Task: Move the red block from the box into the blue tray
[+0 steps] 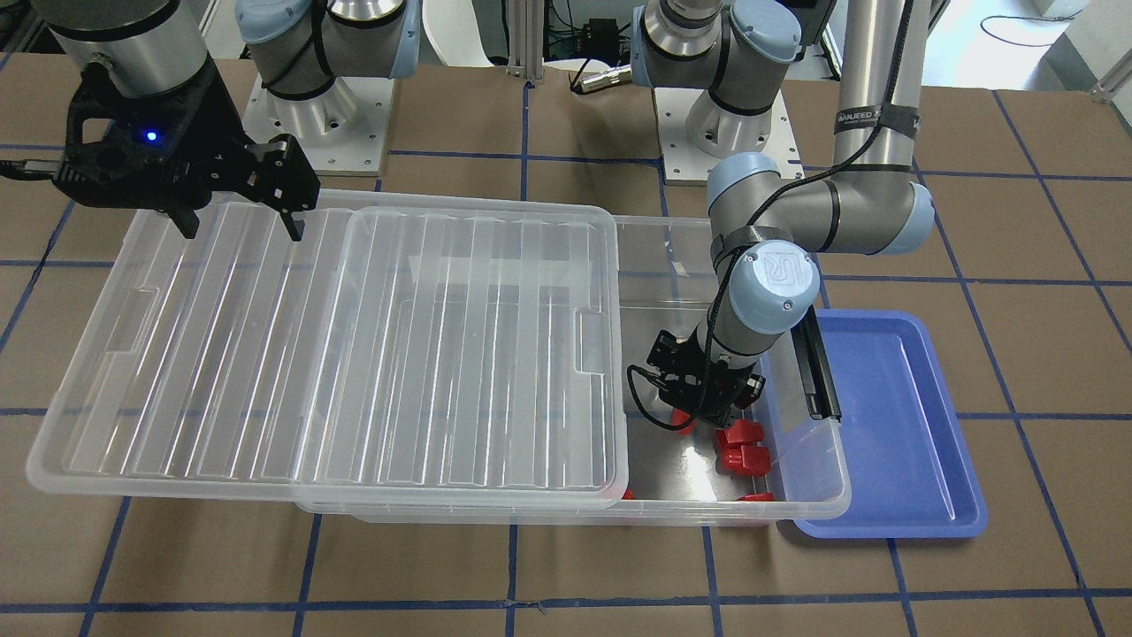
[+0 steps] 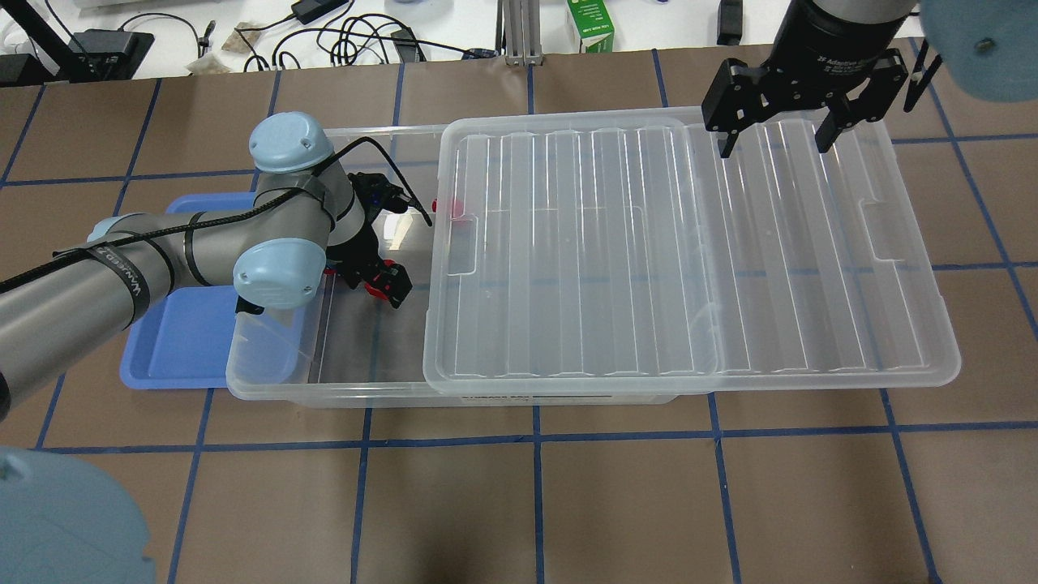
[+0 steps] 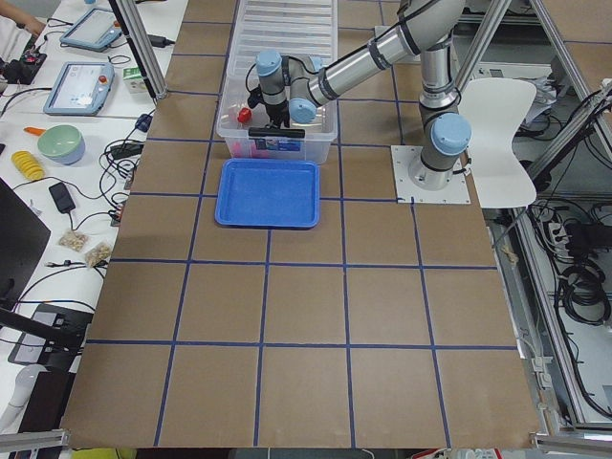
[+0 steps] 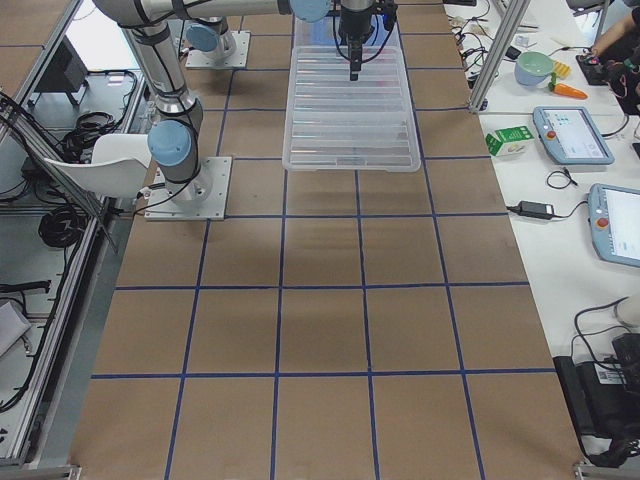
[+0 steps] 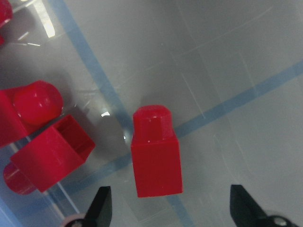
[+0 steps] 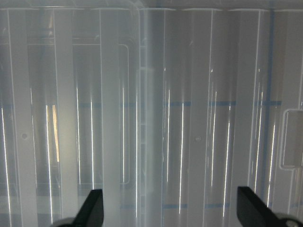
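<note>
Legibly, a strap (image 2: 122, 272) on the left arm (image 2: 65, 304) reads "WANJEED", and a blue-grey joint cap (image 1: 778, 276) bears a "UR" mark. Print on the green carton (image 2: 589, 23) at the top edge of the overhead view is too small to read.

The red block (image 5: 156, 161) lies on the clear floor of the box (image 1: 800, 506), in its uncovered end at middle right of the front-facing view. In the left wrist view it sits at lower centre, a glossy cube with its narrower stub towards the top of the frame. The left gripper (image 5: 173, 210) is lowered into the box. Its two black fingertips (image 5: 102, 208) are spread wide at the bottom edge, one on either side of the block and clear of it. The block is nearer the fingertip on the frame's left. Other red blocks (image 5: 49, 158) lie at left, one showing a hollow square base.

The ribbed translucent lid (image 1: 354, 354) lies offset over the rest of the box. The right gripper hangs above it, at upper left of the front-facing view, fingers apart and holding nothing. The blue tray (image 1: 893, 442), smooth plastic with rounded corners and a raised rim, sits just beside the box's end with the black latch (image 1: 818, 367), at lower right. The brown table (image 2: 535, 503) carries a grid of blue tape.
</note>
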